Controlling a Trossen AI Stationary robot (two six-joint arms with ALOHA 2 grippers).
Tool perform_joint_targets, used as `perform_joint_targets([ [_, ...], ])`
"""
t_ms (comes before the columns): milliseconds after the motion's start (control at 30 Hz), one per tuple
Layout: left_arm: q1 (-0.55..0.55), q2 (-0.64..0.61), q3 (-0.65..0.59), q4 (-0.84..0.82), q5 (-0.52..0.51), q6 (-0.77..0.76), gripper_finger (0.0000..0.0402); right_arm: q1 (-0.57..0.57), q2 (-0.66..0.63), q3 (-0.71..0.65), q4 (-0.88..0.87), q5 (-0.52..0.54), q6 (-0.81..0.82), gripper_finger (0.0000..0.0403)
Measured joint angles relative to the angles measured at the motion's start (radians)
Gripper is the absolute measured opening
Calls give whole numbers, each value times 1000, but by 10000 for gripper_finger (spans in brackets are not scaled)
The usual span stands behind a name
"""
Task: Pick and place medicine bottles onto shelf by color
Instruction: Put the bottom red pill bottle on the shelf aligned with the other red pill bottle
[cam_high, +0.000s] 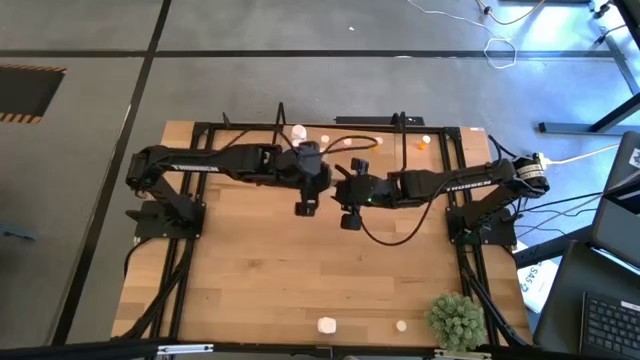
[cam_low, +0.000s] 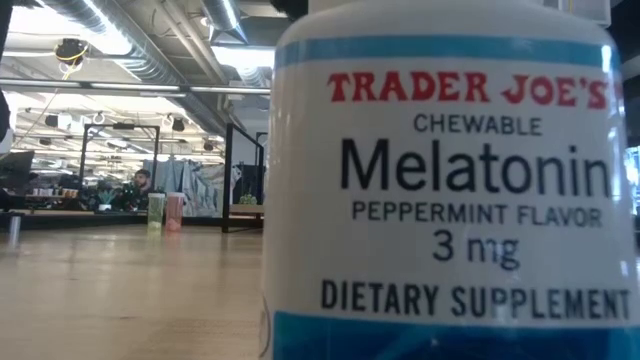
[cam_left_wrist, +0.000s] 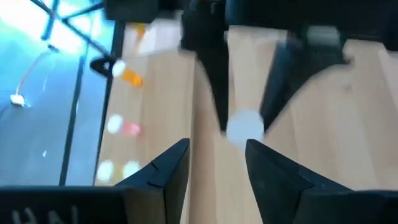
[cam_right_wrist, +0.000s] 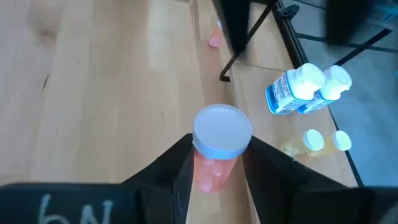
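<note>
My right gripper (cam_right_wrist: 217, 148) is shut on a small pink bottle (cam_right_wrist: 211, 171) with a white cap (cam_right_wrist: 222, 130), over the middle of the table (cam_high: 350, 220). My left gripper (cam_left_wrist: 217, 149) stands open just left of it (cam_high: 307, 205), with nothing between its fingers. It faces the capped bottle (cam_left_wrist: 244, 124). The shelf (cam_high: 400, 122) runs along the far edge. Two white blue-labelled bottles (cam_right_wrist: 298, 93), pale small ones (cam_right_wrist: 314, 140) and an orange one (cam_left_wrist: 127, 74) rest on its pale base. My right gripper pinches the pink body (cam_right_wrist: 205, 168) between its two fingers, just below the white cap. The fingers slant down from the table's right side. The cap end is tipped up toward the wrist camera. The bottle's lower end shows between the fingers.
A big white melatonin bottle (cam_low: 450, 180) stands right at the low camera and blocks most of that view. That bottle (cam_high: 327, 324) and a small one (cam_high: 401, 325) sit near the front edge, beside a green plant (cam_high: 455, 320). A person (cam_low: 140, 185) sits far behind.
</note>
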Motion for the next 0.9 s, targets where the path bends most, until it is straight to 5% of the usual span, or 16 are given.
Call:
perform_joint_targets([
  [467,-3,-89,-2,-172,-9,-119,151,-31,-56,-1,-100,1,41,135],
  [900,-51,-128,0,-253,-103,-138,151,-99,-337,-60,-121,1,72,135],
])
